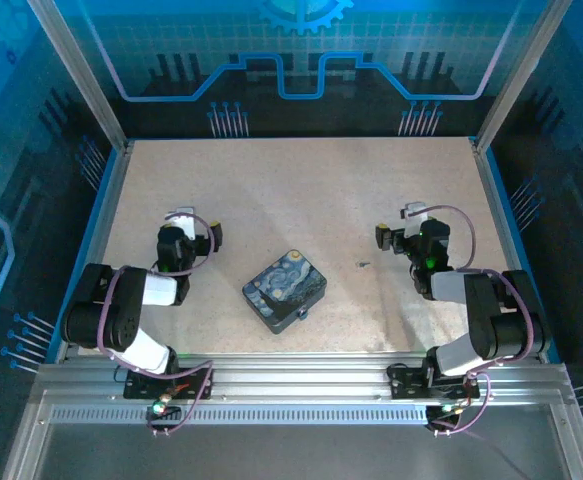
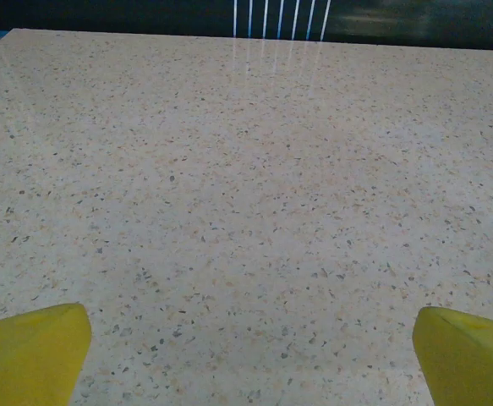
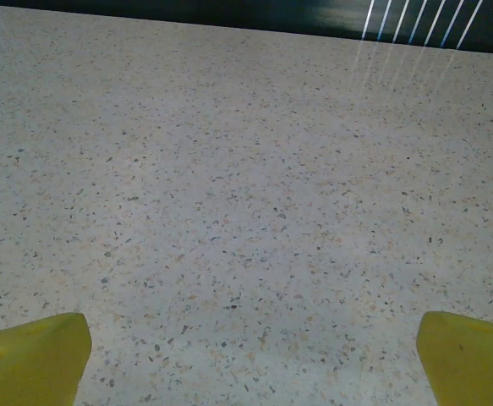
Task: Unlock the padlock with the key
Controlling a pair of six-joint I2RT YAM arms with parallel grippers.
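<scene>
The dark-blue painted tin (image 1: 284,290) lies at the middle of the table. A tiny bluish padlock (image 1: 303,314) sits against the tin's near right edge. The key (image 1: 363,265) is a dark speck on the table right of the tin. My left gripper (image 1: 196,222) hovers left of the tin, open and pointing away from the bases. Between its yellow fingertips (image 2: 30,351) I see bare table and nothing else. My right gripper (image 1: 399,222) stands right of the key, also open. Its yellow fingertips (image 3: 30,355) frame bare speckled table.
The speckled tabletop (image 1: 291,190) is bounded by blue rails and aluminium posts (image 1: 81,75) at the back corners. A dark back wall (image 2: 246,17) lies beyond the far edge. The arm bases (image 1: 161,375) are bolted to the near rail.
</scene>
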